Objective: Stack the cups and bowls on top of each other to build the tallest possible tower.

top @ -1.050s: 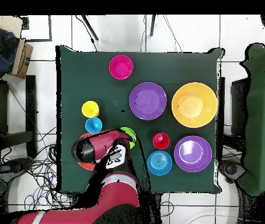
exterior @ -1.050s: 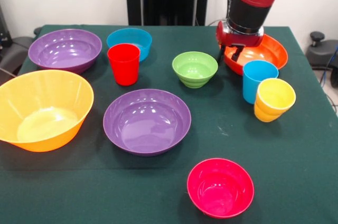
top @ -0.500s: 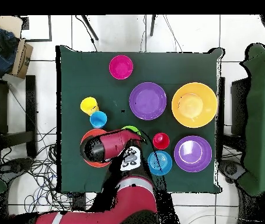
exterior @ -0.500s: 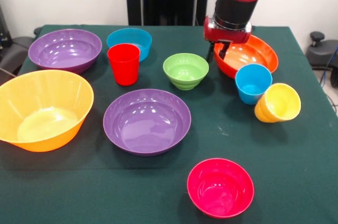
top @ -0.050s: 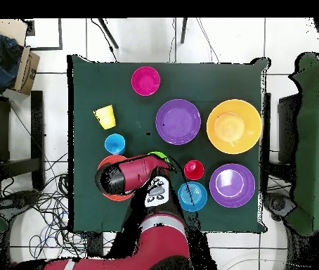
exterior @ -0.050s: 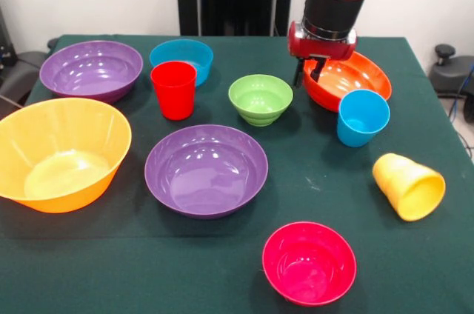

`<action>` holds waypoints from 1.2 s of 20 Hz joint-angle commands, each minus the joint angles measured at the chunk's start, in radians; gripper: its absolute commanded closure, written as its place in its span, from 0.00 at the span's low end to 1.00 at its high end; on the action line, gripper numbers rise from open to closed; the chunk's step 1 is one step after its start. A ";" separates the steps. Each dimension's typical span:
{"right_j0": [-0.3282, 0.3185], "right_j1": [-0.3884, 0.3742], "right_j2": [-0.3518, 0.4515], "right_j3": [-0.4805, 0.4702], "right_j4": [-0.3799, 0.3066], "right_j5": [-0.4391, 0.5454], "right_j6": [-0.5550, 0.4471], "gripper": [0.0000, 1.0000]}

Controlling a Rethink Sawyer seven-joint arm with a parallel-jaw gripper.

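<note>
yellow cup [exterior @ -0.050s: 409, 186] on its side | fingers [exterior @ -0.050s: 311, 73] at orange bowl [exterior @ -0.050s: 352, 81]: grip unclear | overhead: arm hides them

From my seat, the gripper [exterior @ -0.050s: 312, 71] sits low at the rim of the orange bowl [exterior @ -0.050s: 352, 81], boxed in by the green bowl [exterior @ -0.050s: 260, 98] on one side and the light blue cup [exterior @ -0.050s: 362, 116] just beside the orange bowl's front. The yellow cup [exterior @ -0.050s: 409, 186] lies tipped on its side, well apart, leaving open cloth between it and the blue cup. I see a narrow free lane between the nearer purple bowl [exterior @ -0.050s: 206, 169] and the pink bowl [exterior @ -0.050s: 309, 262]. The red cup [exterior @ -0.050s: 173, 89] stands tall by the blue bowl [exterior @ -0.050s: 181, 55].
</note>
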 commanded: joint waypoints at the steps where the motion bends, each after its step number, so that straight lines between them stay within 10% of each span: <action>1: -0.005 0.039 0.100 0.016 -0.039 -0.023 0.010 1.00; 24: 0.015 0.033 0.099 0.086 -0.044 -0.110 0.053 1.00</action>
